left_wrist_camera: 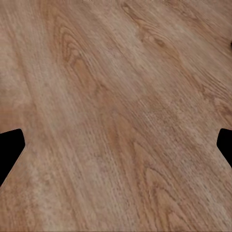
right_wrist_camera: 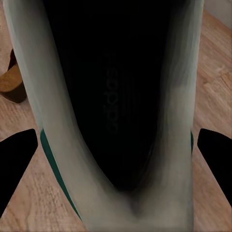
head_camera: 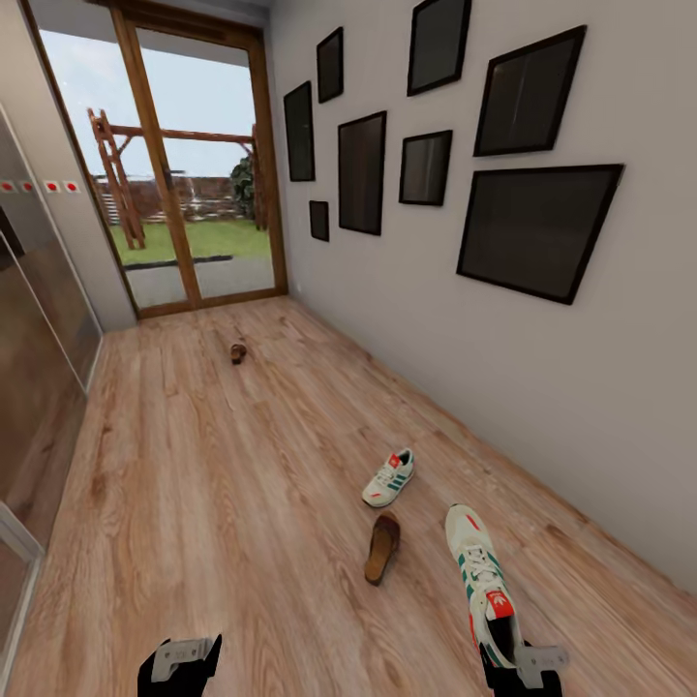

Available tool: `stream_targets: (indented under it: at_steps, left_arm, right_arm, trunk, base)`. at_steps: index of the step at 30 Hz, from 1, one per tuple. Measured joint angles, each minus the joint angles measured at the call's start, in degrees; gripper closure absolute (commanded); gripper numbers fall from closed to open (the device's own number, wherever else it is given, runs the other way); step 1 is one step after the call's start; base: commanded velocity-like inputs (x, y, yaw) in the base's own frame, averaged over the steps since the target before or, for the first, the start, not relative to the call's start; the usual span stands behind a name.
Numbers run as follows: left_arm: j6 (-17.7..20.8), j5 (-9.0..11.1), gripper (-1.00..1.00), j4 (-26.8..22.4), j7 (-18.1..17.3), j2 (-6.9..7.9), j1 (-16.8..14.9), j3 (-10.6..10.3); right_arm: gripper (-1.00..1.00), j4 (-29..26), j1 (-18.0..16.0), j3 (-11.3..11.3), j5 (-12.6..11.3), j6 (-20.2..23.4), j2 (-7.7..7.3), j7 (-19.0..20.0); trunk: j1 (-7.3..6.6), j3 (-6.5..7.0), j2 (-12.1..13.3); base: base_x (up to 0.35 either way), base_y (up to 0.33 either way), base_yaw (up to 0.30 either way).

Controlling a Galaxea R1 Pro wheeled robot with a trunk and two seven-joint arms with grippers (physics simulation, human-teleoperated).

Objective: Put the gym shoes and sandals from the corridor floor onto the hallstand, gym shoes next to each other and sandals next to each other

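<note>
The right gripper (head_camera: pixel 518 668), fingers spread wide around the near gym shoe's (head_camera: pixel 481 576) heel at five o'clock, already holds the shoe off the floor; carrying it looks next, while the left gripper (head_camera: pixel 179 663) hangs spread over bare corridor floor (head_camera: pixel 213 484).

On the corridor floor (head_camera: pixel 213 484), taking the near sandal (head_camera: pixel 381 547) as landmark: one gym shoe (head_camera: pixel 389 478) lies just behind it, another gym shoe (head_camera: pixel 481 581) is held off the floor to its right, the second sandal (head_camera: pixel 238 352) far behind, toward the glass door (head_camera: pixel 194 165).

Light brown wood-plank floor (left_wrist_camera: pixel 116 106) with clear grain runs across the frame. Two black fingertips (left_wrist_camera: pixel 9 150) of the left gripper (left_wrist_camera: pixel 116 150) show at nine and three o'clock, jaws wide apart, nothing between them.
</note>
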Motion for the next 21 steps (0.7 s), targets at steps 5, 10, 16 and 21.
stream_targets:
  at_steps: [5, 10, 16, 21]
  left_arm:
    - [-0.01, 0.0, -1.0, 0.0, 0.0, -0.03, 0.0, -0.01]
    - [-0.01, 0.0, -1.0, 0.01, 0.0, 0.0, -0.01, -0.01]
    - [-0.01, 0.0, -1.0, 0.02, 0.0, 0.01, -0.02, -0.02]
    - [-0.01, 0.0, -1.0, 0.02, 0.0, 0.01, -0.02, -0.02]
  right_arm:
    - [1.0, -0.03, 0.0, -0.01, -0.08, 0.01, 0.04, -0.06]
    - [1.0, -0.05, 0.01, -0.02, -0.1, 0.05, 0.08, -0.09]
    - [1.0, 0.03, 0.02, -0.03, -0.11, 0.1, 0.08, -0.1]
    - [1.0, 0.02, 0.02, -0.03, -0.1, 0.1, 0.08, -0.1]
  trunk:
    - [0.0, 0.0, 0.0]
    - [0.02, 0.09, 0.0]
    - [0.02, 0.36, 0.0]
    - [0.02, 0.55, 0.0]
  base:
    - [0.168, 0.049, 0.0]
    - [0.049, 0.007, -0.121]
    - [0.002, 0.0, -0.238]
    - [0.0, 0.0, -0.257]
